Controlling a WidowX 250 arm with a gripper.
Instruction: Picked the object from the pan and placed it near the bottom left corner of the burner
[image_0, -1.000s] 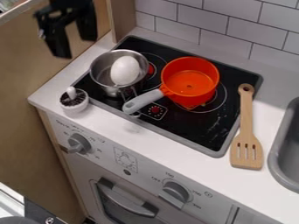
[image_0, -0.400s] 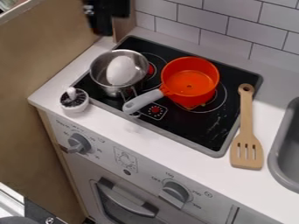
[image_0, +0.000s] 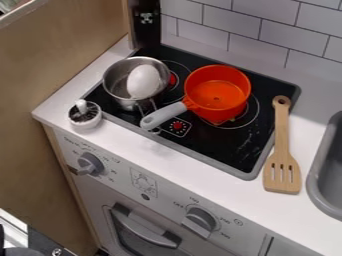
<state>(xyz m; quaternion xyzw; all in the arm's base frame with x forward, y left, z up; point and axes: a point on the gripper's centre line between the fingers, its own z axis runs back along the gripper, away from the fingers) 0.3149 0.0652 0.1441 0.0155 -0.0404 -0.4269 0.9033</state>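
Beside wall tiles (image_0: 222, 42), my pincer (image_0: 146, 44), spread or closed I cannot tell, is nearing the steel saucepan (image_0: 117, 80), its egg (image_0: 144, 81) awaiting lifting.

We can pass along the counter (image_0: 179, 161) between cup (image_0: 86, 124) and spatula (image_0: 281, 174); the orange pot (image_0: 220, 102) and its handle (image_0: 163, 115) block us beside the pan (image_0: 117, 86).

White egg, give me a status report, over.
Gripper by the stovetop's far left corner. White egg inside the metal pot. Orange pan alongside, its grey handle possibly in the way.
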